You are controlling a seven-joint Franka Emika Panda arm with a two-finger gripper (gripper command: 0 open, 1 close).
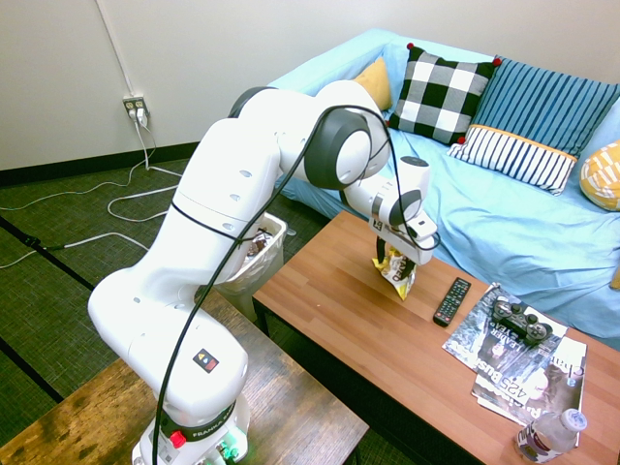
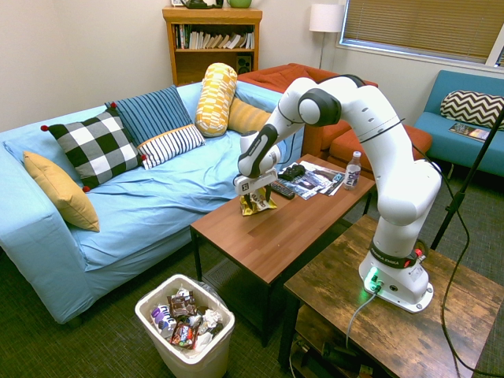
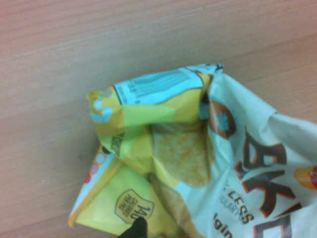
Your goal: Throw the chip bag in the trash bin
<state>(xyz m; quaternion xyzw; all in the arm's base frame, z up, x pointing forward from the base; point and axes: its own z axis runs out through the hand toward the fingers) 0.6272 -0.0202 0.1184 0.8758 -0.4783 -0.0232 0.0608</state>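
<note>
The yellow crumpled chip bag sits on the wooden coffee table, near its far edge by the sofa. My gripper is right over the bag, open, with the fingers down around its top. The wrist view is filled by the chip bag, seen from close by on the wood. The white trash bin stands on the floor off the table's end, full of dark wrappers; in the first exterior view the bin is partly hidden behind my arm.
A black remote, magazines with a game controller on them and a water bottle share the table. The blue sofa runs along the table's far side. A darker wooden table sits beside it.
</note>
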